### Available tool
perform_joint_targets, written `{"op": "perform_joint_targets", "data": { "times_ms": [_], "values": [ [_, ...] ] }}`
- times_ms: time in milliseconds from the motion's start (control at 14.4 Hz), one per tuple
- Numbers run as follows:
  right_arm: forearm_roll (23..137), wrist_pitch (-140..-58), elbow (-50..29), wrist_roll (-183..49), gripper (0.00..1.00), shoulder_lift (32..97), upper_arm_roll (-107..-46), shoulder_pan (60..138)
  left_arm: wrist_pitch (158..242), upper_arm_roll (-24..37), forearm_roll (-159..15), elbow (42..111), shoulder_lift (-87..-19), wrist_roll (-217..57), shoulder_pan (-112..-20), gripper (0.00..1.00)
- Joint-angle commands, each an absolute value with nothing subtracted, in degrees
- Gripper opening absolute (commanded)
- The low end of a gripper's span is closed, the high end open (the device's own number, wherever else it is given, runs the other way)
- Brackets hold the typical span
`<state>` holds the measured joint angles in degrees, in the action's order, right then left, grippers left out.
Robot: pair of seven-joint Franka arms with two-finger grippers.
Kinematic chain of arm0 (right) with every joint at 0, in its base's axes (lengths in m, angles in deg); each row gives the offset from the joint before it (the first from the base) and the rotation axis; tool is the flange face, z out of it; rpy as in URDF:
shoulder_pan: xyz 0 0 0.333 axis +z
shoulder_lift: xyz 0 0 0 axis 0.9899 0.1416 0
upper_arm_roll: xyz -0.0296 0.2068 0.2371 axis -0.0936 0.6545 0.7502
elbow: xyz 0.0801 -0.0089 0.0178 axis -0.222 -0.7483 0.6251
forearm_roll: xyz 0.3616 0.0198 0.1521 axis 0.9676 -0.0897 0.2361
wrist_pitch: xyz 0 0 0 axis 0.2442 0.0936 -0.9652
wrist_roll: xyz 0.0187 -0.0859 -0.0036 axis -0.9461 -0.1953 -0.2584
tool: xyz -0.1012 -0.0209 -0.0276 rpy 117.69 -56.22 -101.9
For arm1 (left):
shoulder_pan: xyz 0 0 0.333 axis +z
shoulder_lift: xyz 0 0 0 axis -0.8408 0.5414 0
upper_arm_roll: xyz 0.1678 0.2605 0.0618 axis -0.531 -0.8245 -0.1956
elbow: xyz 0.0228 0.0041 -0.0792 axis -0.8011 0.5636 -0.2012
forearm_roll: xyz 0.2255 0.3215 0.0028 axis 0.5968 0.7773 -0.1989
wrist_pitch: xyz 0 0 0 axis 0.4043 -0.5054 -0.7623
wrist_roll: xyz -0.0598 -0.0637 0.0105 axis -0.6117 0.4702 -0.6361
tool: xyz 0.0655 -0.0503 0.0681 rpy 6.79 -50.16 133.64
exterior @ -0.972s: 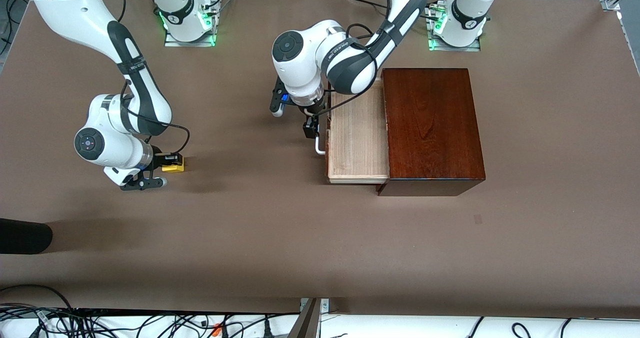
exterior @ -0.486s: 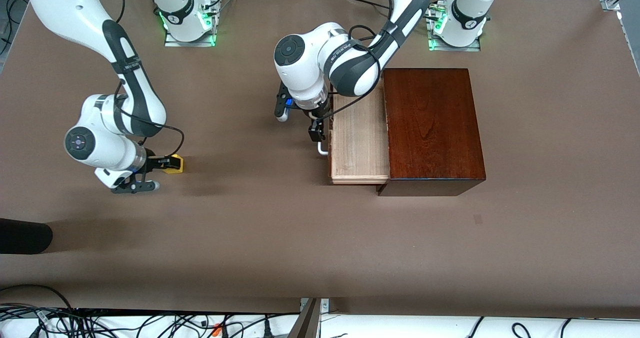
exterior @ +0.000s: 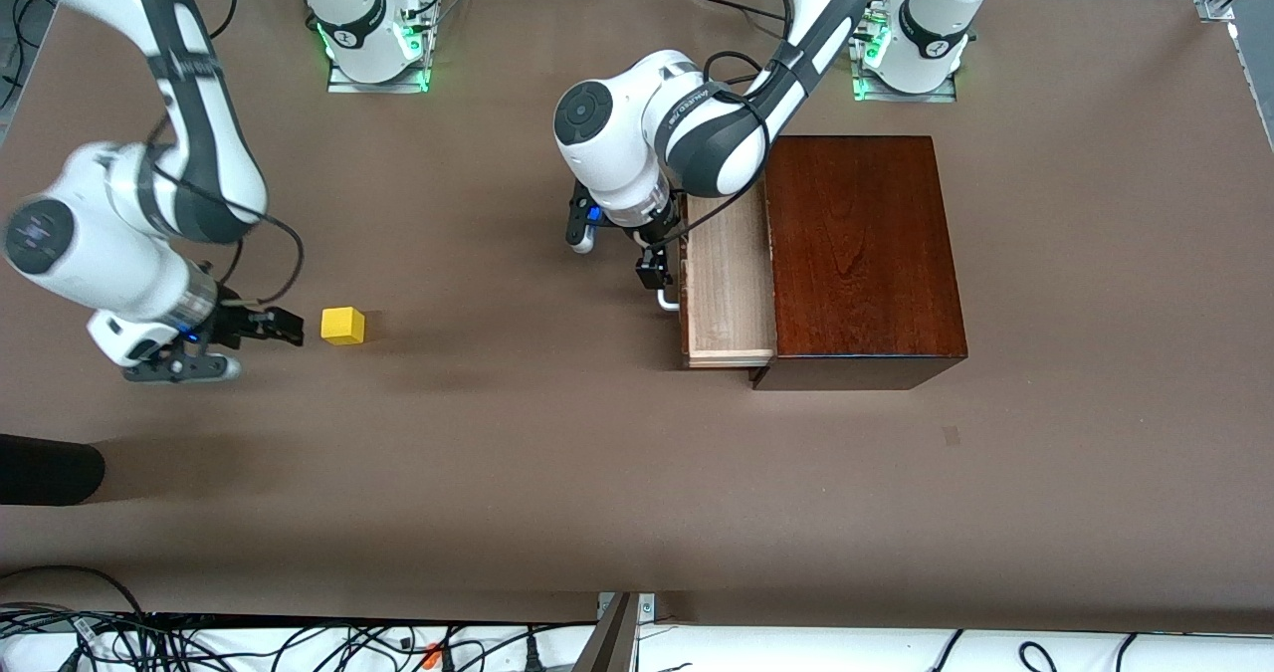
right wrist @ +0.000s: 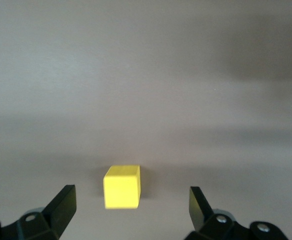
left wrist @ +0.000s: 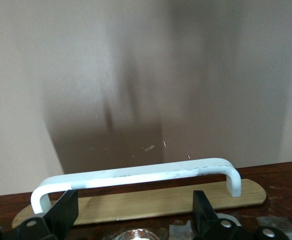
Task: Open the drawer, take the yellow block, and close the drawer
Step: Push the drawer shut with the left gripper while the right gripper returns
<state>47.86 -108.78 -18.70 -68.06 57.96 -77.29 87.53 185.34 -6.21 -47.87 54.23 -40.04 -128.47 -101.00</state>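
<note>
So: yellow block (exterior: pixel 342 326) out, resting on table (exterior: pixel 557 493). My right gripper (exterior: pixel 289 331) beside it, fingers apart, empty. Left gripper (exterior: pixel 665 276) fingers apart astride handle (exterior: pixel 667 301); drawer (exterior: pixel 730 284) part open, closing left.

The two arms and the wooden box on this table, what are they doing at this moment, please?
The left gripper is at the white handle of the drawer, fingers open on either side of the bar. The drawer stands partly out of the dark wooden box. The yellow block lies on the table toward the right arm's end, and the right gripper is open just beside it, not touching it.
</note>
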Motion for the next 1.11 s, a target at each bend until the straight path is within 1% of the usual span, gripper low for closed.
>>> {"op": "perform_joint_targets", "data": {
  "times_ms": [0,139,278,416,555,833,1041],
  "values": [
    [46.30,-103.85,-19.97,-67.50,1.00,50.73,-76.36,87.31,183.17,-6.74,-44.55,56.30,-42.07,-129.38,-99.50,1.00],
    [46.30,-100.08,-19.88,-67.50,1.00,47.12,-75.83,87.31,181.60,-6.74,-44.02,56.48,-42.59,-129.47,-98.80,1.00],
    [46.30,-94.82,-17.61,-67.50,1.00,44.65,-75.74,87.31,180.62,-6.65,-42.88,56.75,-43.03,-129.73,-97.57,1.00],
    [46.12,-86.48,-10.69,-67.50,1.00,44.64,-75.74,87.40,180.44,-6.74,-42.70,57.97,-44.00,-129.82,-96.95,1.00],
    [44.81,-81.27,-5.22,-67.50,1.00,44.82,-75.83,87.84,180.27,-6.74,-42.70,59.20,-44.79,-129.82,-96.77,1.00],
    [44.72,-76.16,-0.20,-67.67,1.00,44.73,-75.57,88.01,180.36,-6.65,-41.64,62.37,-46.02,-129.73,-95.55,1.00],
    [43.75,-75.89,0.60,-67.24,1.00,44.73,-75.48,89.59,180.18,-6.74,-41.56,64.03,-47.07,-129.82,-94.67,1.00]
  ]
}}
